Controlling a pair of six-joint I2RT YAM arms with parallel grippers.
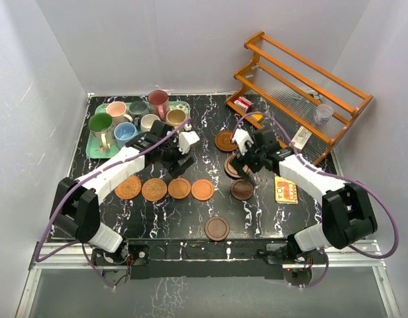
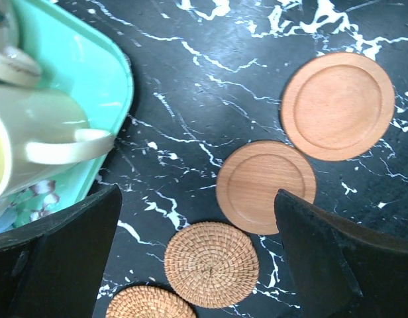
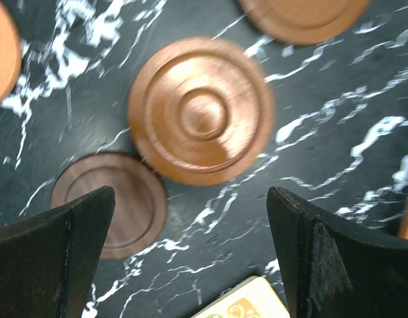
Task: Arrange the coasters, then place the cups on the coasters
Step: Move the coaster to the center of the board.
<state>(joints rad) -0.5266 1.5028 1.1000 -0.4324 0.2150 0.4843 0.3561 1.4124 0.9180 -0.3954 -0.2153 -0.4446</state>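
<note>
On the left, a green tray (image 1: 91,150) is holding the cups (image 1: 124,132), all standing upright with mouths facing up; seven are showing from above. The left wrist view is catching a yellow-cream mug (image 2: 32,139) on the tray, its handle pointing toward the rim; whether it is one of the seven I cannot tell. The left gripper (image 1: 177,162) is hanging spread wide and empty beside a row of four light coasters (image 1: 154,189) running left to right: two woven, two smooth. Four dark coasters (image 1: 217,228) are lying flat, scattered further right on the table (image 1: 270,218); being round, they are showing no long axis. The right gripper (image 1: 246,165) is hovering released over a ringed coaster (image 3: 201,109), grasping nothing.
</note>
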